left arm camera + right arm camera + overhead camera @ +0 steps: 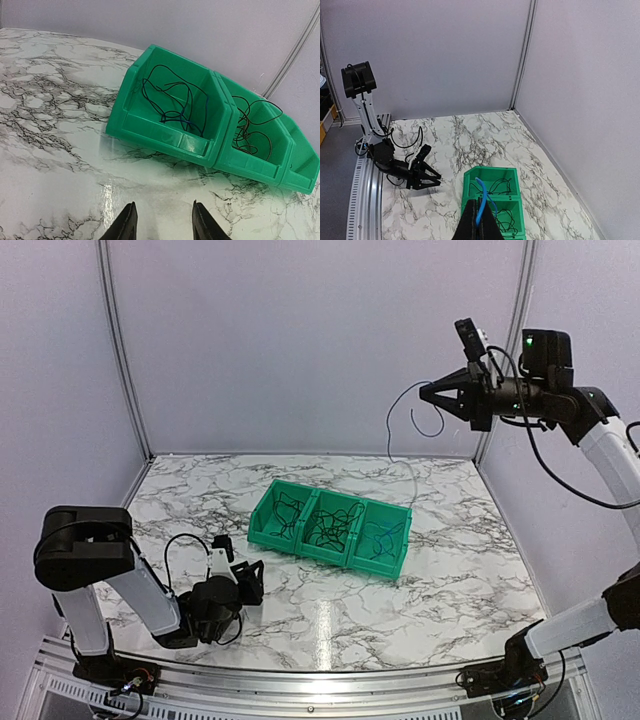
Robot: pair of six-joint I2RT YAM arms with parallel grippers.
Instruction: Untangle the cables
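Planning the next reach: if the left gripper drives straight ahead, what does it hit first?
Likely the near wall of the green bin, at the compartment holding cables; nothing shows between.

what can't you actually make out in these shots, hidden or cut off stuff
Top external: lower end of the cable hanging from the right gripper, too thin against the table.
Left wrist: inside of the rightmost bin, cut off by the frame edge.
All views: number of binned cables, too fine and overlapping.

left arm (150,598): white links, black joints | right arm (614,455): same, green light (527,341) | left pincer (163,204): black tapered fingers
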